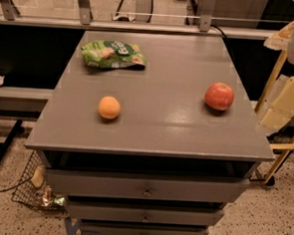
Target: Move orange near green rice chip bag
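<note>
The orange (109, 107) is small, round and pale, and sits on the grey cabinet top (156, 125) at front left. The green rice chip bag (113, 54) lies flat at the back left, about a hand's width beyond the orange. Cream-coloured parts of my arm (285, 100) show at the right edge, beside the cabinet. My gripper is partly in view, and nothing touches the orange or the bag.
A larger glossy red apple (219, 96) sits on the right side of the top. Drawers (145, 189) are below the top. A wire basket (37, 190) stands on the floor at lower left. A railing (143, 19) runs behind the cabinet.
</note>
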Robot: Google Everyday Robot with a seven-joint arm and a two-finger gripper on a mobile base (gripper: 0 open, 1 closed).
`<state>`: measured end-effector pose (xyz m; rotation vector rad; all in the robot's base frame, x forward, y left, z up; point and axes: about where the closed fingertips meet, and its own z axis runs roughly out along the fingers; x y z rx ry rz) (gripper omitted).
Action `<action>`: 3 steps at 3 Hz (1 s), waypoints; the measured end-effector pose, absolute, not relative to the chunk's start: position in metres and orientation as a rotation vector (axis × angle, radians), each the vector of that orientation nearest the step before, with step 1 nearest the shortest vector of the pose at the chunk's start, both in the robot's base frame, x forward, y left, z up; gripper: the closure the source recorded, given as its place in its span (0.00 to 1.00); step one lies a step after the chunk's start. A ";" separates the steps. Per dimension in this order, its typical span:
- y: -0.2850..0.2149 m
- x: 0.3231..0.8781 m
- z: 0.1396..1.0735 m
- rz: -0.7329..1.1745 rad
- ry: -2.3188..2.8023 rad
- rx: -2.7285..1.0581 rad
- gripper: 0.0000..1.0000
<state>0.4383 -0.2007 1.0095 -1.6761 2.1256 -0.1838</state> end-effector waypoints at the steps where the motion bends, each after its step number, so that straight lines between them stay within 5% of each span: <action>1: -0.163 0.462 1.002 -0.056 2.012 -1.737 0.00; 3: -0.023 0.522 0.963 0.342 1.774 -1.741 0.00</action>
